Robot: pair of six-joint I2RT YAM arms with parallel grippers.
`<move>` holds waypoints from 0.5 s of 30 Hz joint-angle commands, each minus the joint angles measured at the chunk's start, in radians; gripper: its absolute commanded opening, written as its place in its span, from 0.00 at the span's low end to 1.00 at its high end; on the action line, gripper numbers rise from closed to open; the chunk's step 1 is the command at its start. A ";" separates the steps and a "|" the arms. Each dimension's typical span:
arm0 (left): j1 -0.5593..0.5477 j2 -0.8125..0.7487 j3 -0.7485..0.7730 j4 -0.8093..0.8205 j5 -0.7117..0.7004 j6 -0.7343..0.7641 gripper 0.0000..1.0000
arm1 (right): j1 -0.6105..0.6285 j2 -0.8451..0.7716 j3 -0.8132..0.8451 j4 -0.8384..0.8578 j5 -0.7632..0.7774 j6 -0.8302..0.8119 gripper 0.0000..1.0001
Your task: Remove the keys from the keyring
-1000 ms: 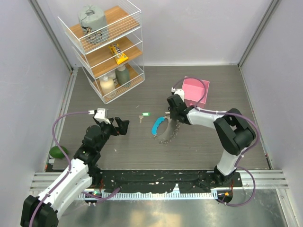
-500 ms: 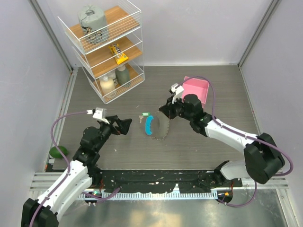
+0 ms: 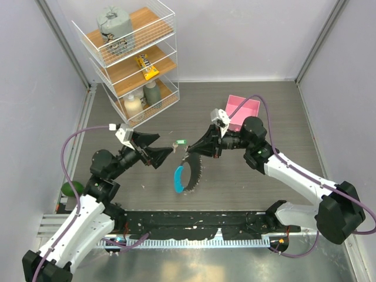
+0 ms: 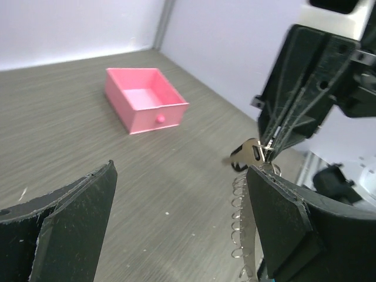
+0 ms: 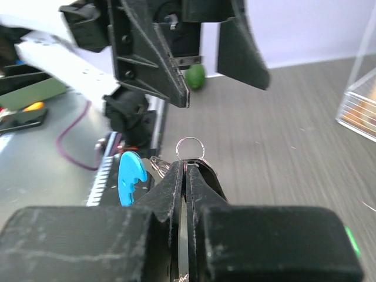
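Top external view: the right fingers (image 3: 191,153) are pinched tight on the top of the keyring (image 3: 178,178), which hangs below them over the table (image 3: 247,182). Its blue band (image 5: 130,176) is on one side and the keys (image 3: 195,170) fringe the other. Just beside it, the left fingers (image 3: 160,154) face it, spread fully wide and holding nothing.
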 commanded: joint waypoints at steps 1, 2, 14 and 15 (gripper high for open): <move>-0.001 -0.013 0.073 0.068 0.224 0.011 1.00 | 0.001 -0.013 0.080 0.150 -0.234 0.121 0.05; -0.001 -0.013 0.062 0.100 0.243 0.007 1.00 | 0.001 -0.017 0.083 0.175 -0.245 0.162 0.05; -0.030 0.099 -0.031 0.484 0.390 -0.016 0.95 | 0.001 -0.030 0.164 0.172 -0.269 0.265 0.05; -0.040 0.113 -0.031 0.502 0.387 -0.002 0.95 | 0.001 -0.027 0.170 0.174 -0.269 0.278 0.05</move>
